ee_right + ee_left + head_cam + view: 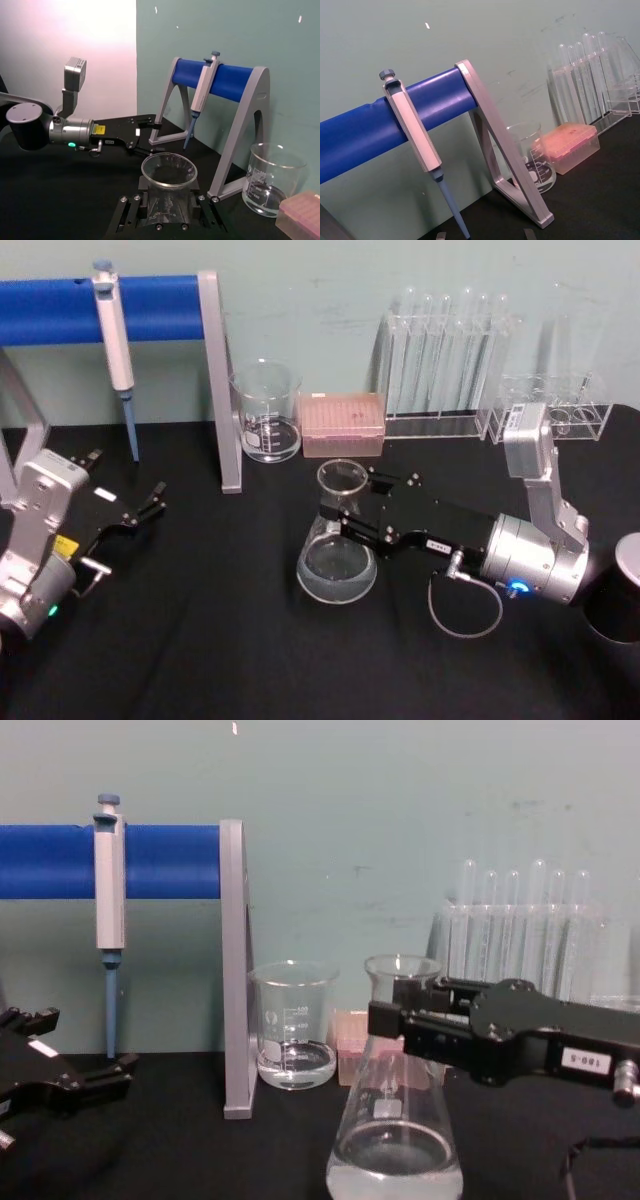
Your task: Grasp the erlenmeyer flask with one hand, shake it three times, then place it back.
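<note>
Flask (337, 560) is held near mid-desk (200, 640), base up off the black surface. Right pincer (343, 508) comes in from 3 o'clock and pinches the flask's neck just under the flared rim. Left pincer (143, 508) is parked out at the flask's 9 o'clock, fingers spread, holding nothing. Beaker (266, 415) sits at the flask's 11 o'clock, a pink box (343, 425) at 12, and the grey stand post (222, 380) at 10. Risks as I judge them: smooth glass held by a narrow neck could slide or twist in the jaws once shaking starts. A wide swing toward 11 or 12 o'clock could clip the beaker or box, and a hard set-down could tip the flask. The chest view shows a shallow pool of clear liquid in the flask's base, which the head view leaves unclear, so sloshing is possible. The right wrist view looks into the mouth and shows a jaw against each side of the neck.
</note>
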You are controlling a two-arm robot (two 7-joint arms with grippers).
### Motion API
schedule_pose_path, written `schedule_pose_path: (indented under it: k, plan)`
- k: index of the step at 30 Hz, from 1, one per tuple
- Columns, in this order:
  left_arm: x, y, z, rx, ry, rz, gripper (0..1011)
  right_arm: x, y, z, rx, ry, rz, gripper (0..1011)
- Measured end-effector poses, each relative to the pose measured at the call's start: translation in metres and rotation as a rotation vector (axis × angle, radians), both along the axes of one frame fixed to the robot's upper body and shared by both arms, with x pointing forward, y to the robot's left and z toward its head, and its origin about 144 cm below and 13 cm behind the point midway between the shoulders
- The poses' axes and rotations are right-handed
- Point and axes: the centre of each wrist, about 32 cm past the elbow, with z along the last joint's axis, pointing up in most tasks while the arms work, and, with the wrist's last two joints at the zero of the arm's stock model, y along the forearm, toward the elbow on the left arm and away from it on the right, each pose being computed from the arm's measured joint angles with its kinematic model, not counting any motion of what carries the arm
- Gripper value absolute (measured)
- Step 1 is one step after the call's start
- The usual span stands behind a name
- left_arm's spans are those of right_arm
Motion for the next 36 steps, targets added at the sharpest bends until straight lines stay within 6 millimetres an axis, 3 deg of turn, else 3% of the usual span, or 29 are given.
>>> schedule_pose_path:
  k: [36]
  plan:
    - [0.000,0.000,0.000,0.000,0.000,0.000,1001,0.003,-0.005,-0.026,-0.024,0.040,0.052,458]
